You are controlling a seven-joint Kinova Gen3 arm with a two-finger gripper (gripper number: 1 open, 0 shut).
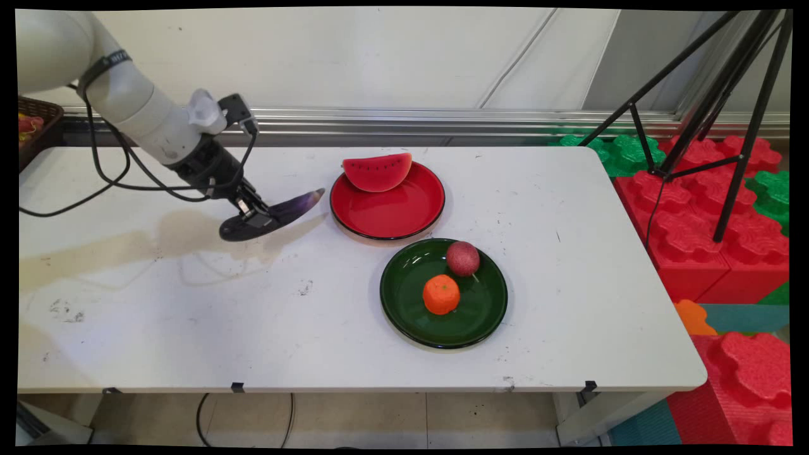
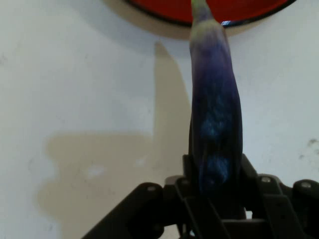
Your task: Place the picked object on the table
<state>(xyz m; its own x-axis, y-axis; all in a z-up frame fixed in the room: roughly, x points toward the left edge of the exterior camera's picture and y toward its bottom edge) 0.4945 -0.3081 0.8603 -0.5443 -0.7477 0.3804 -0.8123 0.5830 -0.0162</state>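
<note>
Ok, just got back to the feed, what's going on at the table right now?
The arm's hand is shut on a purple eggplant, holding it just above the white table, its tip pointing toward the red plate. A watermelon slice sits on that plate's far rim. Nearer the camera, a green plate holds an orange and a dark red round fruit, side by side.
</note>
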